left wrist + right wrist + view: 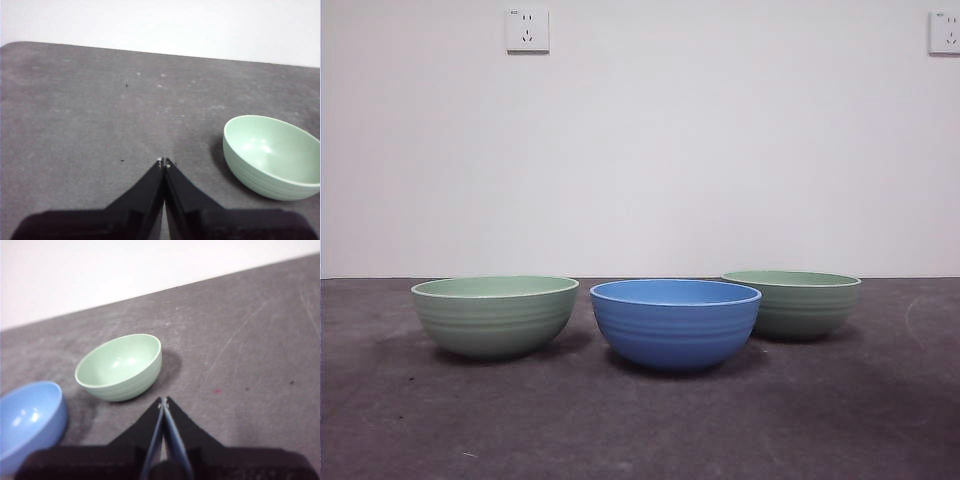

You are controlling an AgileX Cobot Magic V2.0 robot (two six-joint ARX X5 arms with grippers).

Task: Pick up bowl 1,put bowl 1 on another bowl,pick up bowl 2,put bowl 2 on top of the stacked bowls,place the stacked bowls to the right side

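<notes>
Left end effector (164, 162) and right end effector (164, 401), each with jaws pressed together and holding nothing, hang above the grey surface (640, 430); neither appears in the front view, so both appear to be waiting. Nearest stands the blue bowl (675, 322), central, a likely base for stacking. Just behind, apart from it, the left green bowl (495, 314) and right green bowl (796, 303) flank it, unstacked.
</notes>
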